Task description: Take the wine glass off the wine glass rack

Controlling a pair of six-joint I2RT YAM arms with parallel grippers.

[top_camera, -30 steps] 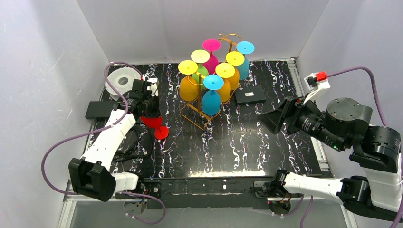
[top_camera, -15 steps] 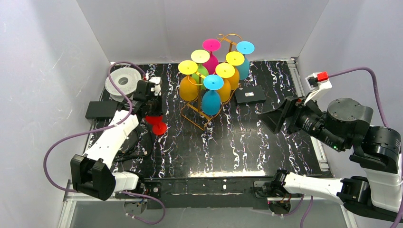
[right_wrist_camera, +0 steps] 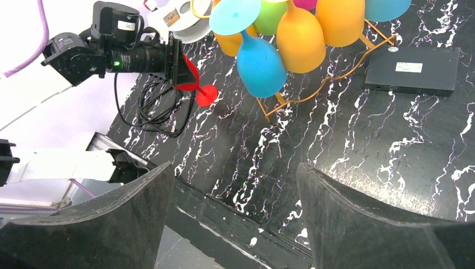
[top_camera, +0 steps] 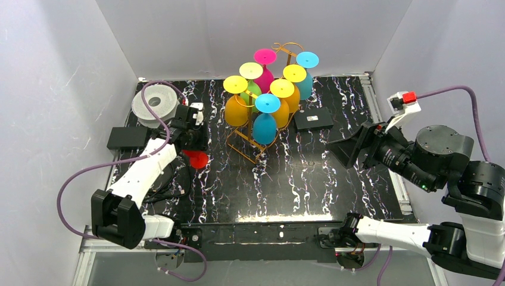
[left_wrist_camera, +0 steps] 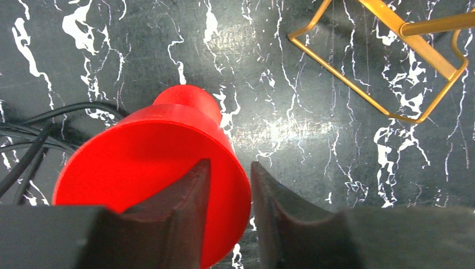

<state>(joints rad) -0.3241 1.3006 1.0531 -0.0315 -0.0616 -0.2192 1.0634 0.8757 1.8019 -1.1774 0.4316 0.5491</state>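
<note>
My left gripper (left_wrist_camera: 229,174) straddles the rim of the red wine glass (left_wrist_camera: 151,151), fingers a little apart. Pinching or not, I can't tell. The glass is off the wine glass rack (left_wrist_camera: 414,43), foot on the marbled table (top_camera: 298,179) to its left, beside black cables (top_camera: 170,179). Seven hanging glasses (top_camera: 264,128) crowd the rack. One white spool (top_camera: 143,107) sits far left, a plain black box (top_camera: 126,138) nearer. A labelled black box (top_camera: 314,120) lies right of the rack, its writing unreadable. My right gripper (right_wrist_camera: 234,167) hangs spread wide, empty.

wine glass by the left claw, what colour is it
Solid red; the red wine glass shows best in the left wrist view.
</note>
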